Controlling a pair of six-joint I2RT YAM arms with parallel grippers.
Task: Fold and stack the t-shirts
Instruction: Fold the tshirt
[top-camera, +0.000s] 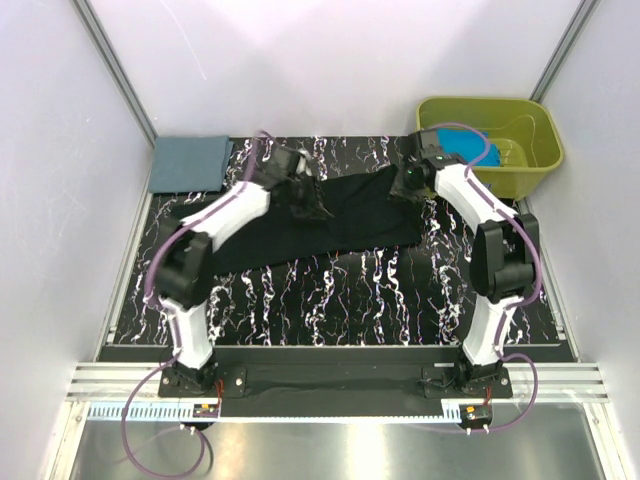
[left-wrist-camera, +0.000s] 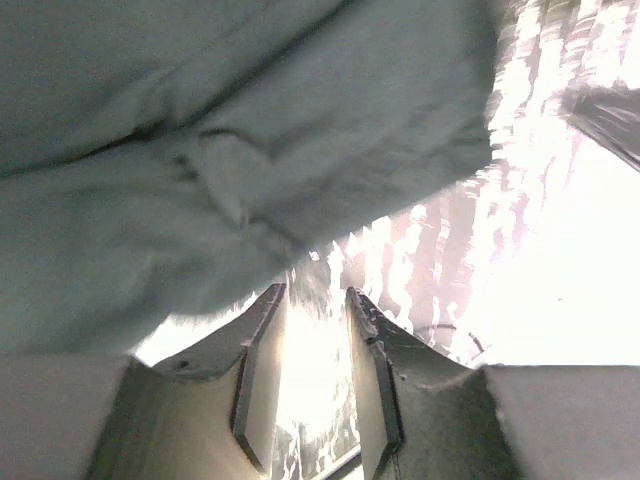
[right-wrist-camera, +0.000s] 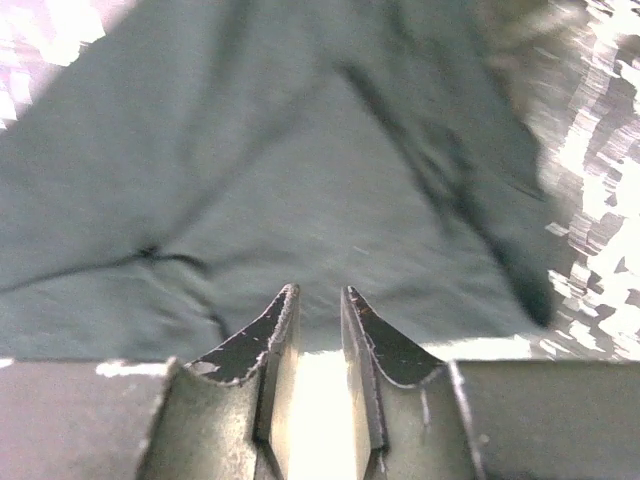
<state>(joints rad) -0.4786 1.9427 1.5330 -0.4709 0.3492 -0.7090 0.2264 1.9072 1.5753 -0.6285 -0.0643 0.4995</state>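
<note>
A large black t-shirt (top-camera: 340, 215) lies spread slantwise over the marbled tabletop (top-camera: 330, 290). My left gripper (top-camera: 305, 200) hovers over its upper middle. In the left wrist view the cloth (left-wrist-camera: 250, 150) fills the top, and its edge reaches the tips of the left gripper (left-wrist-camera: 315, 290), which is open with bright table showing in the gap. My right gripper (top-camera: 410, 180) is at the shirt's right end. In its own view the right gripper (right-wrist-camera: 320, 290) is open and empty, just short of the cloth (right-wrist-camera: 250, 180). A slate grey-blue t-shirt (top-camera: 190, 163) lies folded at the back left.
An olive-green tub (top-camera: 545, 140) stands at the back right with a turquoise-blue t-shirt (top-camera: 478, 152) inside it. White walls and metal frame posts close in the table on three sides. Purple cables loop from both arms.
</note>
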